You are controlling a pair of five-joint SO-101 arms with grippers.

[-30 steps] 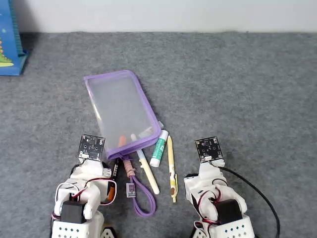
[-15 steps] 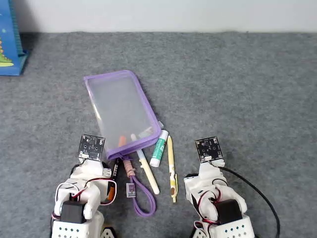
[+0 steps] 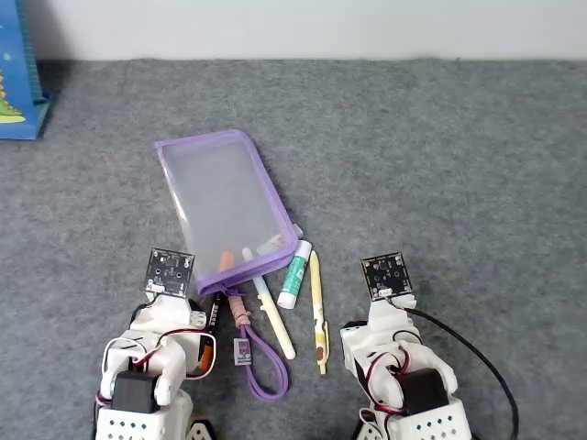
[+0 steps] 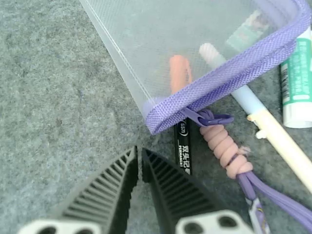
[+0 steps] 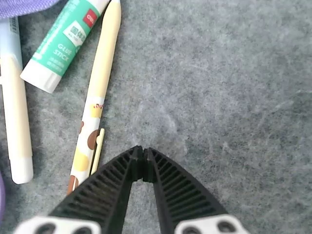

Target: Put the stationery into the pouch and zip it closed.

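The pouch (image 3: 225,211) lies on the tabletop (image 3: 459,183), with pens (image 3: 273,321) and a glue stick (image 3: 294,273) at its mouth, some tips under it. Nothing has moved in the last second. The left fingers (image 4: 114,183) and right fingers (image 5: 117,180) stay clenched on nothing, so packing seems not yet started.

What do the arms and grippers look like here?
Both arms are white shells with black servos and thin red, white and black wires. The left arm has an orange marker end at its side; the right arm trails a black cable. The left gripper and right gripper have black, tapered, ribbed fingers on white bases.
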